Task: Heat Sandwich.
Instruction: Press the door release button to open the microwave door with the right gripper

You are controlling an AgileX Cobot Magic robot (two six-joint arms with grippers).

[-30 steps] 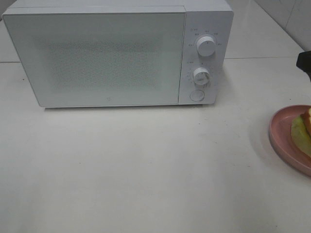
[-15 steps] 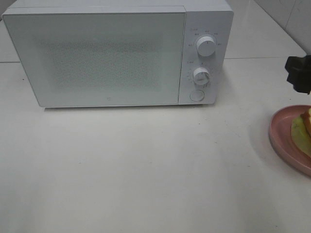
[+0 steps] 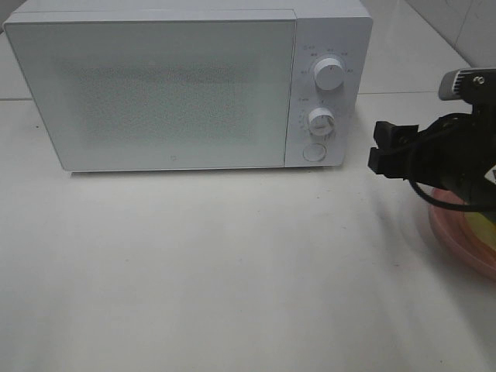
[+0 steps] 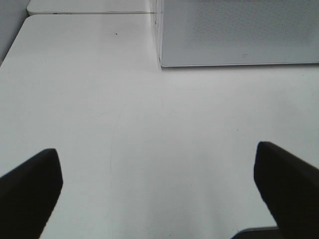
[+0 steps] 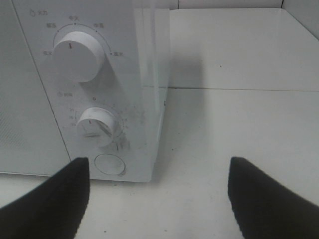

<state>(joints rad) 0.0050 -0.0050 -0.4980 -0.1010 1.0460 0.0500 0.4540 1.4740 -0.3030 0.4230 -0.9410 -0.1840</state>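
Observation:
The white microwave [image 3: 155, 89] stands at the back with its door shut. My right gripper [image 3: 377, 147] hovers open and empty just right of the control panel, its arm stretched over the pink plate [image 3: 453, 234]. Of the sandwich [image 3: 483, 230] only a yellow-green sliver shows under the arm. In the right wrist view the right gripper [image 5: 159, 199] faces the round button [image 5: 109, 164] and the two knobs [image 5: 79, 56]. The left gripper [image 4: 159, 199] is open over bare table near the microwave's left front corner [image 4: 162, 62]. It does not appear in the exterior view.
The control panel carries an upper knob [image 3: 329, 75], a lower knob [image 3: 320, 121] and a round button [image 3: 314, 152]. White tabletop [image 3: 217, 263] spreads in front of the microwave. A tiled wall [image 3: 465, 23] rises at the back right.
The right arm has swept in from the right edge towards the left. It now covers most of the plate and sandwich, with its fingers near the microwave's control panel.

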